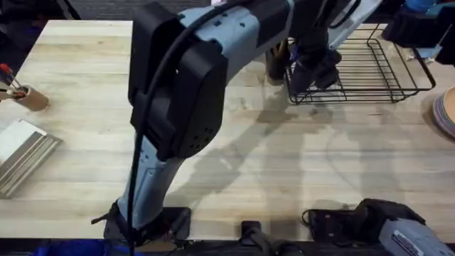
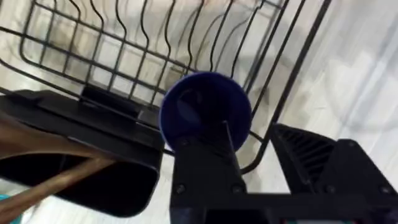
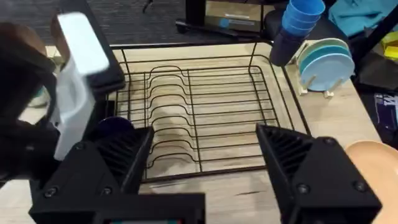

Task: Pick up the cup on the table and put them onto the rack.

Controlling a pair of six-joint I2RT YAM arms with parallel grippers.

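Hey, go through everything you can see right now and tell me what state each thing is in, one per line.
cup: let go by the left gripper, tilted, open mouth toward the wrist camera, at the rack's corner.
left gripper: partly open at the cup.
right gripper: open, holding nothing, facing the rack.
rack: upright on the table, plate slots bare.
table: bare wood in the middle.

Overhead and wrists sharing rack (image 1: pixel 370 64)

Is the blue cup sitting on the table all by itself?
No, the left gripper has let go of the cup at the edge of the rack.
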